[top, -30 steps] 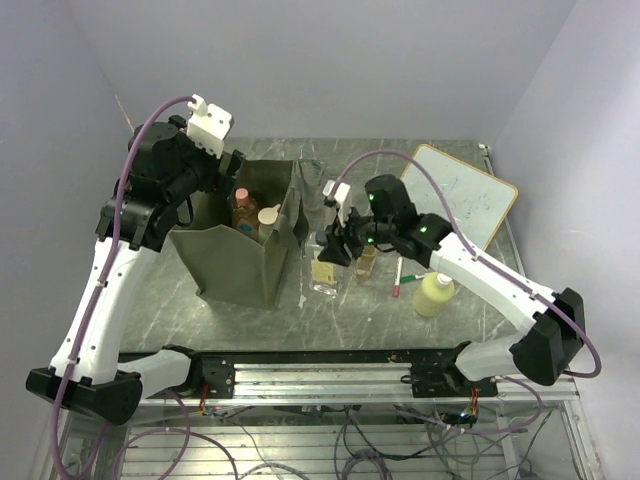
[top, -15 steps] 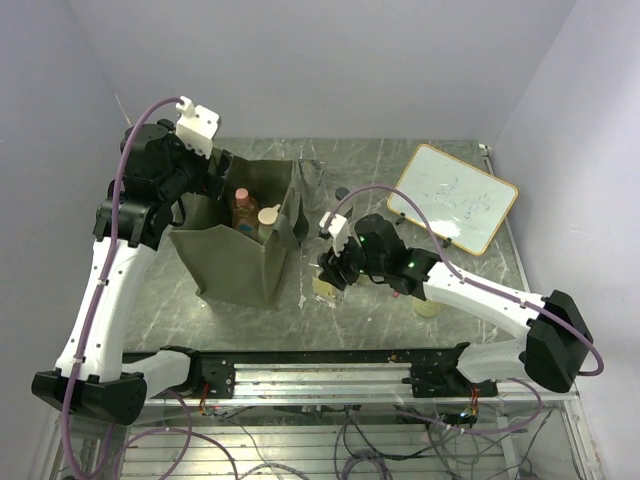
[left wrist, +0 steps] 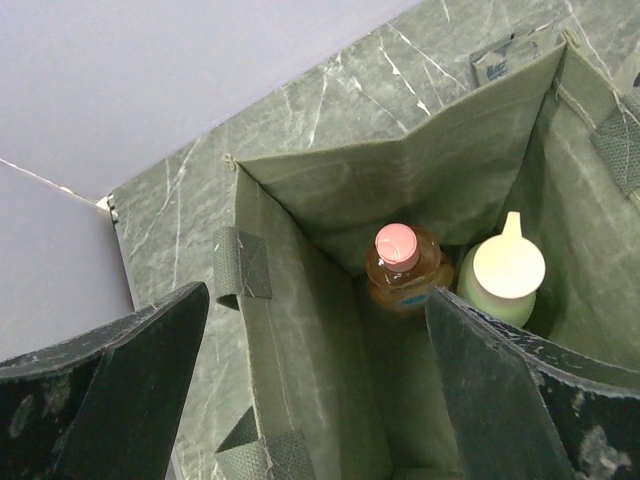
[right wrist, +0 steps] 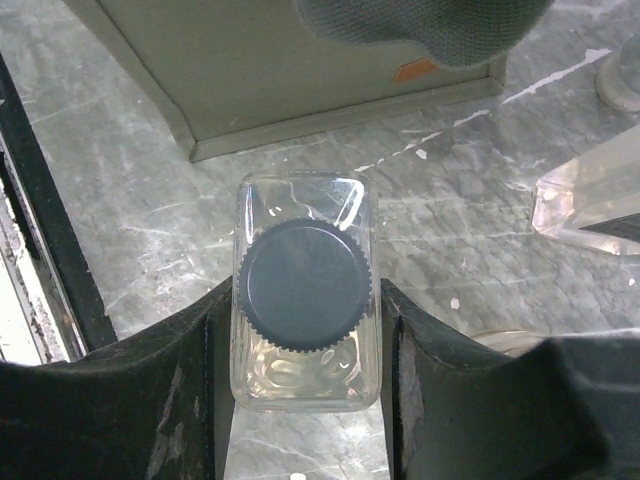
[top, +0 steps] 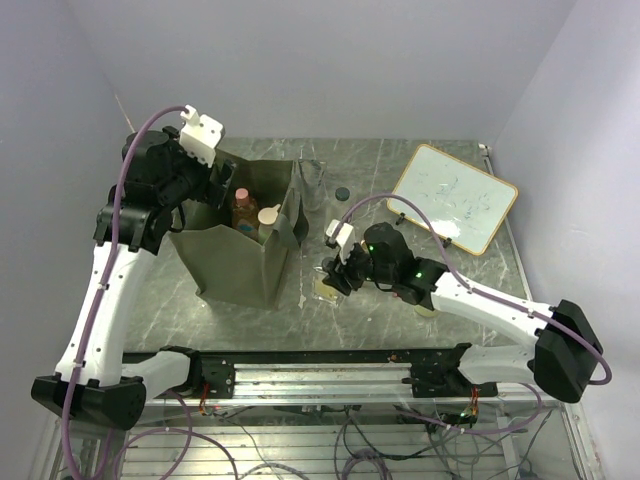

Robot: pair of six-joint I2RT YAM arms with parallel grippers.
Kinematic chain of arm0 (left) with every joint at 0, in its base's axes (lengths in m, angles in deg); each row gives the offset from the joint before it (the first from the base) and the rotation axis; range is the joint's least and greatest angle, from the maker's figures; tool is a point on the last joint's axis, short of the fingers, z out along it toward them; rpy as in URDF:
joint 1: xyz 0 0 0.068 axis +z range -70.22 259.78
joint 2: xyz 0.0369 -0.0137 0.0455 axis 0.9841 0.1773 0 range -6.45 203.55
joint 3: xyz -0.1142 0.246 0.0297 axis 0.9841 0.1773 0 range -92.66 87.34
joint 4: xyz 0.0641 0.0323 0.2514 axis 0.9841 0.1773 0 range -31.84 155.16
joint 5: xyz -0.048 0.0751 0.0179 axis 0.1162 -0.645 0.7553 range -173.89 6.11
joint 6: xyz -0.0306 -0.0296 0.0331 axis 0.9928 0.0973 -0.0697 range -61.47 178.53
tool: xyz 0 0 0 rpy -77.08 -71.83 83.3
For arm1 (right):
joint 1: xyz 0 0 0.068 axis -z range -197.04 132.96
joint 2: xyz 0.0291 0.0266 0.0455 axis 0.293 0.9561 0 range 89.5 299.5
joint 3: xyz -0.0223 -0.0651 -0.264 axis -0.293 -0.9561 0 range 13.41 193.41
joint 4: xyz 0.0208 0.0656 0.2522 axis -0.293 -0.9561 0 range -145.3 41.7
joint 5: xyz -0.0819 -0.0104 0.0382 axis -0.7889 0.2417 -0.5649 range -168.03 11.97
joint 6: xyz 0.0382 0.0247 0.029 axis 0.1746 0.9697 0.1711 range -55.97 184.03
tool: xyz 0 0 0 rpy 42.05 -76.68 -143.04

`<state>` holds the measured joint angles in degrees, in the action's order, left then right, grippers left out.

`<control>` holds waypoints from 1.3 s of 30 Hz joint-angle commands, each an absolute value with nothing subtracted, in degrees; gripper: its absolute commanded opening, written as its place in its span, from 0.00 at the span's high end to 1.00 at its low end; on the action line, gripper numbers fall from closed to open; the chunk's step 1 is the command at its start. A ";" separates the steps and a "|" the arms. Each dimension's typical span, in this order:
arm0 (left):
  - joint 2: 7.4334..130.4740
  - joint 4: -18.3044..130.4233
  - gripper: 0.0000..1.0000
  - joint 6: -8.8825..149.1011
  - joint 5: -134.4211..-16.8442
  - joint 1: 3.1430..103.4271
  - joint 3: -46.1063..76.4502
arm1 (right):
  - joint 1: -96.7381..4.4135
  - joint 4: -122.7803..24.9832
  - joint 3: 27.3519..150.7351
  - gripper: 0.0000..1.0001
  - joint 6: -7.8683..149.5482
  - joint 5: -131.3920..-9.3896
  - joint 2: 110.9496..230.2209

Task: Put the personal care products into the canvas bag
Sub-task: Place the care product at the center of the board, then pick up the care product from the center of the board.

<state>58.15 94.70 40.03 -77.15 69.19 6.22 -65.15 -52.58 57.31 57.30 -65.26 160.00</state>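
The olive canvas bag point(top: 232, 262) stands open at the left. Inside it are an orange bottle with a pink cap point(left wrist: 404, 262) and a pale green bottle with a beige cap point(left wrist: 503, 275). My left gripper point(left wrist: 315, 300) is open and empty over the bag's rim point(top: 213, 182), one finger outside the wall and one inside. My right gripper point(right wrist: 300, 296) is shut on a clear bottle with a dark cap point(right wrist: 304, 285) that stands on the table right of the bag point(top: 325, 285). A pale yellow bottle point(top: 427, 309) peeks out under my right arm.
A wooden-framed whiteboard point(top: 455, 197) lies at the back right. Another dark-capped clear bottle stands right of the bag. A clear tube point(right wrist: 590, 200) lies right of the held bottle. The bag's base point(right wrist: 300, 70) stands just beyond it. The black rail runs along the table's front edge.
My right arm has moved down, still closed round the clear bottle by the bag. My left gripper has shifted slightly over the bag's rim.
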 commanded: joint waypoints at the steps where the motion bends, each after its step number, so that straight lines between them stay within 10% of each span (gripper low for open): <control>1: 56.80 95.51 0.00 39.27 -75.02 69.94 6.68 | -65.38 -48.88 56.21 0.51 56.29 -61.85 157.28; 14: 57.01 96.61 0.00 39.69 -71.77 68.97 2.34 | -62.65 -56.10 61.13 0.16 51.36 -55.05 154.21; 26: 59.47 103.76 0.00 30.22 -74.36 49.91 -4.47 | -40.22 -73.34 76.88 0.14 40.50 -39.18 149.43; 39: 65.75 115.81 0.00 15.33 -70.91 29.46 1.25 | -12.61 -62.89 65.69 0.12 47.56 -40.58 141.11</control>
